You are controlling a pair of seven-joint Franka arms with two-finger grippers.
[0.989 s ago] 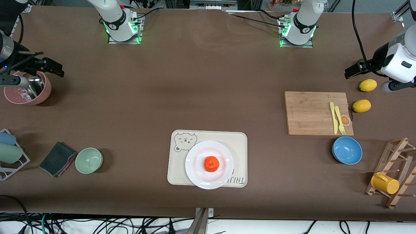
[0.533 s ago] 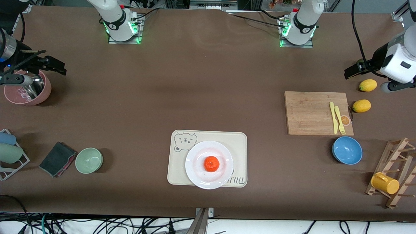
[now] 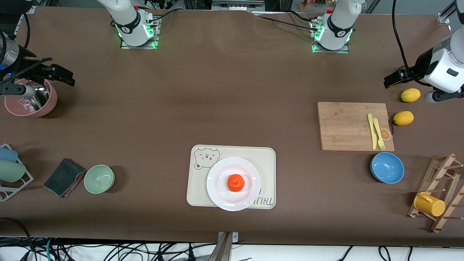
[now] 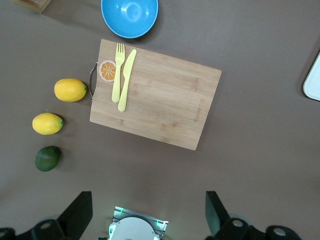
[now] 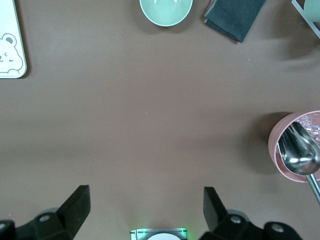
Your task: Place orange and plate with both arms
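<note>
From the front view the orange (image 3: pixel 236 182) sits in the shallow centre of the plate (image 3: pixel 217 192), and the plate rests on the cream tray (image 3: pixel 266 159) with the bear drawing, near the edge of the desk (image 3: pixel 232 90) closest to that camera; by this layout the placing looks done, and I judge both arms to be parked clear, so nothing more seems called for beyond keeping them away from the plate; the left pincer (image 3: pixel 393 78) hangs up over the left arm's end of the desk near two lemons (image 3: pixel 410 95), and the right pincer (image 3: pixel 59 74) hangs over the right arm's end beside a pink bowl (image 3: pixel 50 103) that holds a metal spoon; the blue bowl (image 3: pixel 387 167) and the pale green bowl (image 3: pixel 99 178) both look empty; in the left wrist view the left pincer's fingers (image 4: pixel 80 212) stand wide apart with nothing between them, over bare desk short of the cutting board (image 4: pixel 160 95), which carries a yellow fork and knife (image 4: pixel 122 75); in the right wrist view the right pincer's fingers (image 5: pixel 75 205) also stand wide apart and empty, with the spoon (image 5: pixel 300 152) lying in the pink bowl and a corner of the tray just in sight.
</note>
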